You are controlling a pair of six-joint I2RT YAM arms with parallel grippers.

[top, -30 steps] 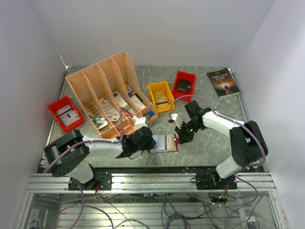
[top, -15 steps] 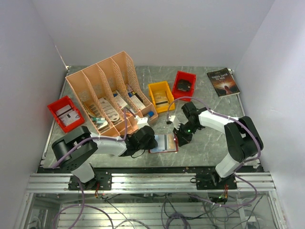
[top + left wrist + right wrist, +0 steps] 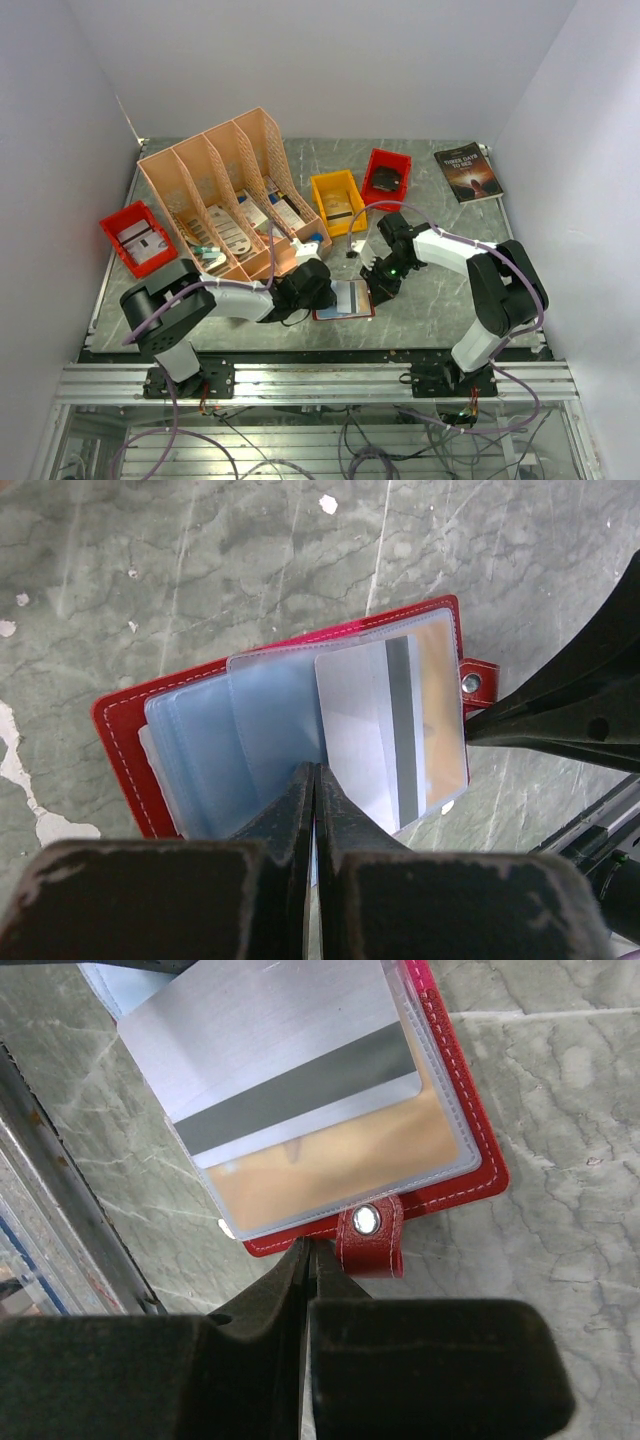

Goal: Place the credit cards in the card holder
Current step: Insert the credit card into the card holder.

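Here, the open holder (image 3: 118, 735) lies flat on the table (image 3: 200, 570), near its front edge. The left gripper (image 3: 314, 776), at the holder's 9 o'clock, is closed, its tips against the long edge of a grey card (image 3: 372, 730), which lies over a clear pocket (image 3: 445, 1165) holding an orange card (image 3: 340, 1170). The right gripper (image 3: 305, 1251), at 3 o'clock, has its jaws together at the red rim beside the snap strap (image 3: 368, 1240). Whether they pinch it cannot be told.

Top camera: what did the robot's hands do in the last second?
The left hand slid right, toward the card holder, bringing a grey card further over the orange card inside. The right hand stayed almost still. The holder itself stayed where it was.
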